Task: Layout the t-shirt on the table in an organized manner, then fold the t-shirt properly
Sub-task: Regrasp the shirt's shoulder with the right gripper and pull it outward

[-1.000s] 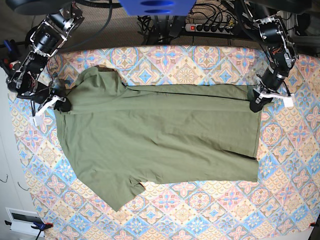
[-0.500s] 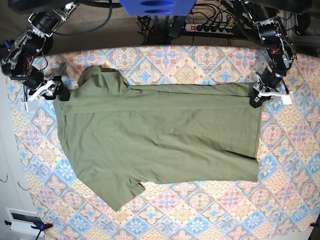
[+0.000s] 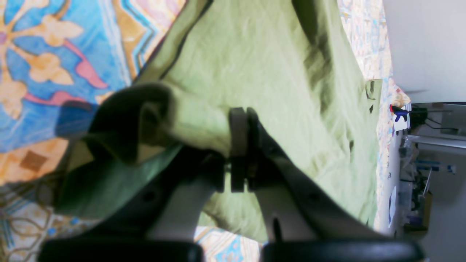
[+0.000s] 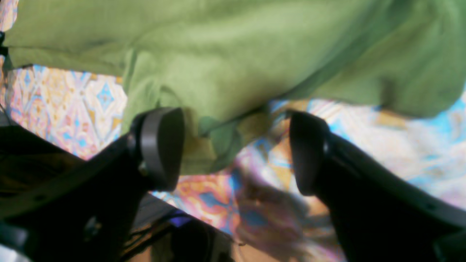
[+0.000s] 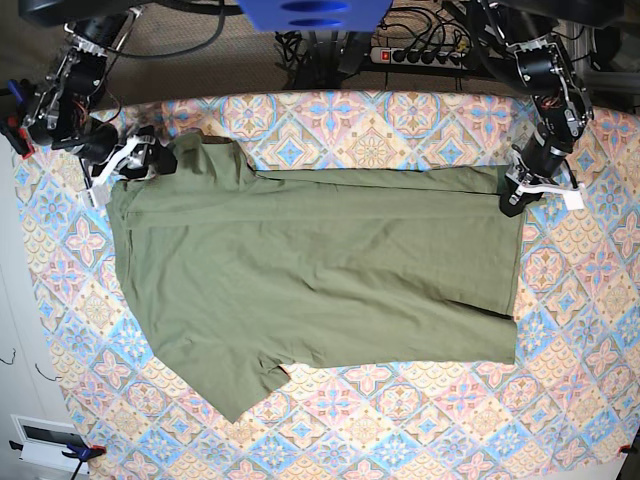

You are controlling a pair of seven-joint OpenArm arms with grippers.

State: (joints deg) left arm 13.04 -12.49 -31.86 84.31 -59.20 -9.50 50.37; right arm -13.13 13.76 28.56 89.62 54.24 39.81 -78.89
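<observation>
The olive-green t-shirt (image 5: pixel 320 270) lies spread flat across the patterned table (image 5: pixel 400 120), with one sleeve at the far left and one at the near left. My left gripper (image 5: pixel 512 203) is at the shirt's far right corner. In the left wrist view it (image 3: pixel 240 145) is shut on a bunched fold of the t-shirt (image 3: pixel 273 54). My right gripper (image 5: pixel 150 160) is at the far-left sleeve. In the right wrist view it (image 4: pixel 235 149) is open, just above the table, and an edge of the t-shirt (image 4: pixel 233 43) lies below its fingers (image 4: pixel 160 145).
A power strip with cables (image 5: pixel 420 55) lies behind the table's far edge. A white box (image 5: pixel 45 440) sits off the table's near left corner. The table's left edge runs close to my right arm.
My right gripper has moved from the shirt's left edge towards the far side and a little right, to the far-left sleeve. The left arm and the shirt have hardly moved.
</observation>
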